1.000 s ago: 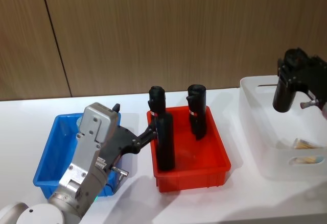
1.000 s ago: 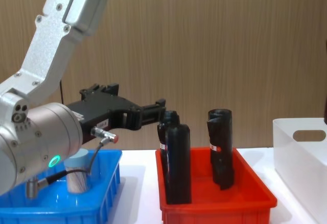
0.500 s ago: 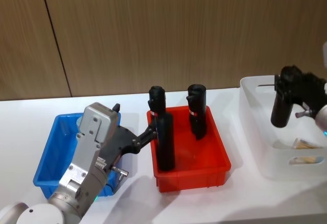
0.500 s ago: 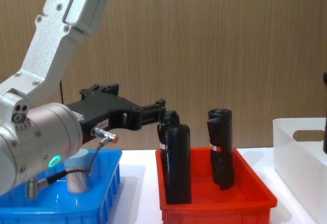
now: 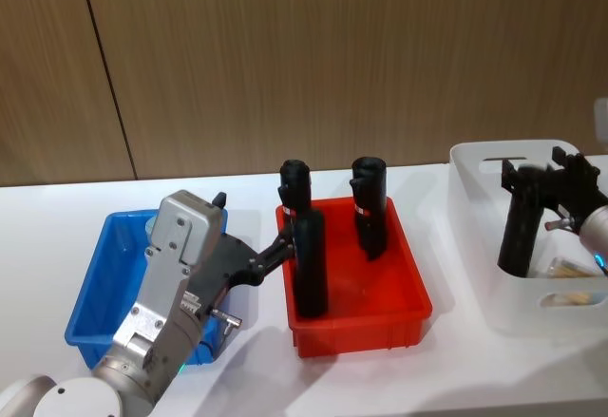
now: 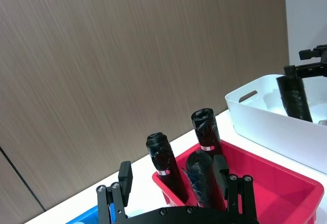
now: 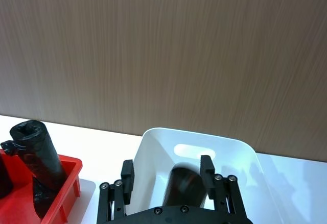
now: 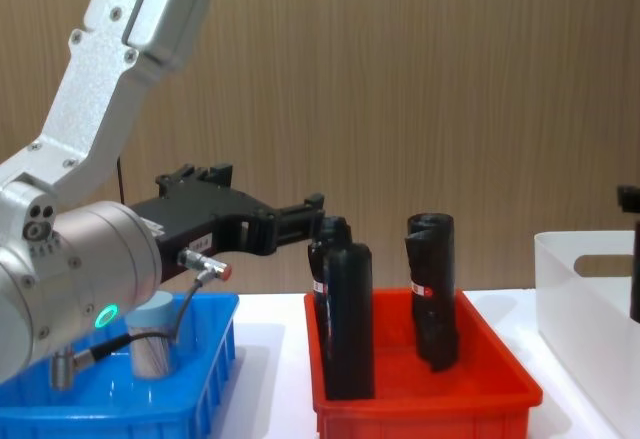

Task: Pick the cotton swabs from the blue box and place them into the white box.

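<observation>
Over the white box point(image 5: 475, 236) at the worktop's point(image 5: 380, 379) right edge, the right gripper point(image 5: 546, 181) has come lower than 1 s ago, jaws opening around a black roll point(image 5: 521, 236) now dipping inside. Left gripper point(image 5: 277, 249) hovers unmoved between blue box point(image 5: 90, 293) and red bin point(image 5: 361, 327), jaws parted, empty; 1 cotton swabs jar point(image 8: 152, 344) stands in the blue box

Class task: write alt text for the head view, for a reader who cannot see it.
The right tool releases a black roll into the white box. The left tool hovers between the blue box and a red bin of three black rolls.
</observation>
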Tool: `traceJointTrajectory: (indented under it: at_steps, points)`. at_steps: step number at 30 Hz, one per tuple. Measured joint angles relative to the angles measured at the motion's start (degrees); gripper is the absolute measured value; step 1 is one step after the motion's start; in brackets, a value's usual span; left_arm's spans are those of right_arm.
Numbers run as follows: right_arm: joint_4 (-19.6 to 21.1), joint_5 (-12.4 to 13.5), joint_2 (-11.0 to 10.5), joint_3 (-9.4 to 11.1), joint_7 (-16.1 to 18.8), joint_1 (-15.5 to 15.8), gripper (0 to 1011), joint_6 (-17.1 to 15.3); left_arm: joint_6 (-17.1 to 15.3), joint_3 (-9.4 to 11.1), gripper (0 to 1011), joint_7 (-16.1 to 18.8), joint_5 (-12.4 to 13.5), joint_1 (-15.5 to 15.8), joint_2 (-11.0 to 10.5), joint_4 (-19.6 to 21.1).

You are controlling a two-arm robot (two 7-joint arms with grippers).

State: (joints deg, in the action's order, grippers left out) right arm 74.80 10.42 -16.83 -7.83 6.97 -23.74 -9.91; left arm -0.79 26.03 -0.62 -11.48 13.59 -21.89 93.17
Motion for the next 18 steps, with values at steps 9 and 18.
traceJointTrajectory:
  at_steps: [9,18]
  points:
    - [-0.68,1.01,0.00,0.46,-0.10,0.04,1001,1.41,0.00,0.00,1004,0.00,0.00,0.00,0.00,0.00]
    - [2.08,2.53,-0.68,1.26,0.78,1.58,1002,2.64,0.00,0.00,1004,0.00,0.00,0.00,0.00,0.00]
